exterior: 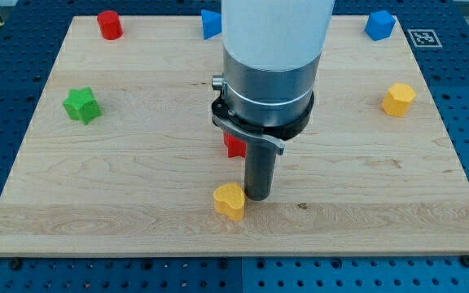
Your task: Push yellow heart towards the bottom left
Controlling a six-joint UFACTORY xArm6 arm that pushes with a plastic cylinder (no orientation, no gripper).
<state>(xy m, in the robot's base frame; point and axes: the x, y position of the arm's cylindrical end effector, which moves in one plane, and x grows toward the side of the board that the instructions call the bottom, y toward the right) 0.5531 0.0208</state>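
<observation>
step: push yellow heart [230, 201] to bottom left | heart: low centre of tabletop [137, 212] | my tip [258, 198]: touching its right side | fingers: none, bare rod | advice: shift slightly upward, drive through the heart's centre

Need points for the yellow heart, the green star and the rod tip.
yellow heart [230, 200], camera view, on its top face.
green star [81, 105], camera view, on the middle of its top.
my tip [259, 196], camera view, at the rod's very end, just to the view's right of the yellow heart.
</observation>
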